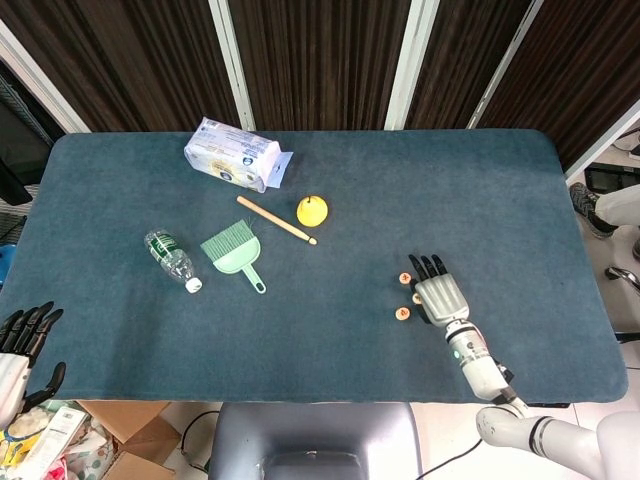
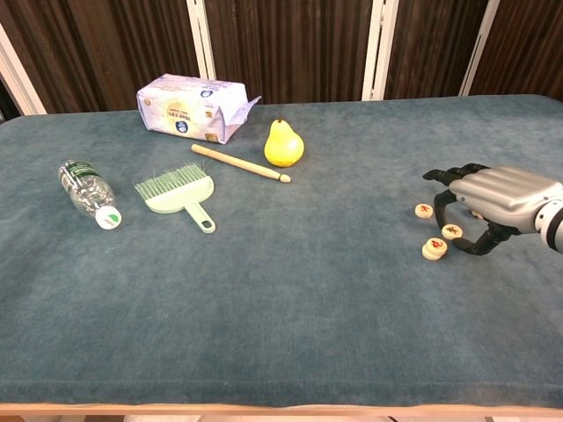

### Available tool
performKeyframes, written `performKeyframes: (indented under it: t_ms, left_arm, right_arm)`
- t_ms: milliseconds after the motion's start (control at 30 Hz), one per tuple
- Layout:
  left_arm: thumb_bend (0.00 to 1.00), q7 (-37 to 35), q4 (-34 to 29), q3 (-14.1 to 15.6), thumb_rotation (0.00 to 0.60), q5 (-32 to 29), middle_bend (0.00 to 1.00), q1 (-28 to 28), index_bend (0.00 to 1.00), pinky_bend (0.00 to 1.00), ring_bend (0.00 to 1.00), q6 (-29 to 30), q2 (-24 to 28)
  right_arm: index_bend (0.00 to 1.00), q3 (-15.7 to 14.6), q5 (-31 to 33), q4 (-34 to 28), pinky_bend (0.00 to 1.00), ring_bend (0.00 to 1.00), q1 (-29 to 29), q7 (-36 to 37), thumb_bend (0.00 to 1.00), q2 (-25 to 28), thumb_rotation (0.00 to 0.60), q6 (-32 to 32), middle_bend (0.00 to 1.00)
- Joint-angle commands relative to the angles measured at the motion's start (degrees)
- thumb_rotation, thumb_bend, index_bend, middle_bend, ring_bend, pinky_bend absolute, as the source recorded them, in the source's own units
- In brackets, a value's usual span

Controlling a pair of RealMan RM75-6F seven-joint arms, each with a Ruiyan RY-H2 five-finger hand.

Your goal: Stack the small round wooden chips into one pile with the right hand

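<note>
While the right hand (image 2: 493,204) arches, fingers closing, over the middle chip (image 2: 452,231):
Pinch that chip by its rim; lift clear, then seat it squarely on the lower-right stack (image 2: 435,249).

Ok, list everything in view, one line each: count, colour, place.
wooden chips: five visible, tan with red marks, right side by the right hand; one pile looks doubled
pear: one, yellow, centre back
wooden stick: one, tan, left of pear
brush: one, green, centre-left
bottle: one, clear, lying at left
tissue pack: one, white-lilac, back left
table: one, blue cloth
left hand: over table's front-left corner, open
right hand: arched over chips
</note>
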Motion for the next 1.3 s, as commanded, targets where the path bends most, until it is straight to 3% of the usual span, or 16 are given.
performKeyframes:
  t_ms: [33, 200, 433, 733, 1300]
  left_arm:
    - [0.50, 0.0, 0.0, 0.0, 0.600, 0.0, 0.00, 0.0, 0.00, 0.00, 0.00, 0.1, 0.0]
    - [0.50, 0.2, -0.1, -0.1, 0.600, -0.2, 0.00, 0.2, 0.00, 0.00, 0.00, 0.2, 0.0]
    - [0.50, -0.2, 0.0, -0.3, 0.600, -0.4, 0.00, 0.4, 0.00, 0.00, 0.00, 0.8, 0.1]
    - [0.50, -0.1, -0.1, -0.2, 0.600, -0.3, 0.00, 0.6, 0.00, 0.00, 0.00, 0.9, 0.2]
    - [0.50, -0.3, -0.1, -0.2, 0.600, -0.2, 0.00, 0.7, 0.00, 0.00, 0.00, 0.9, 0.3]
  right_arm:
    - [0.67, -0.4, -2.2, -2.3, 0.00, 0.00, -0.5, 1.4, 0.52, 0.9, 0.600, 2.2, 0.07]
    - [0.66, -0.6, -6.1, -8.9, 0.00, 0.00, -1.4, 3.5, 0.52, 3.7, 0.600, 6.4, 0.07]
    - [0.65, -2.2, -8.2, -13.7, 0.00, 0.00, -1.8, 2.4, 0.52, 6.3, 0.600, 6.6, 0.07]
    - [0.64, -2.9, -6.6, -11.2, 0.00, 0.00, -1.9, -0.6, 0.52, 4.3, 0.600, 5.4, 0.07]
    - [0.63, -3.2, -6.4, -8.7, 0.00, 0.00, -2.4, 0.3, 0.52, 3.6, 0.600, 5.1, 0.07]
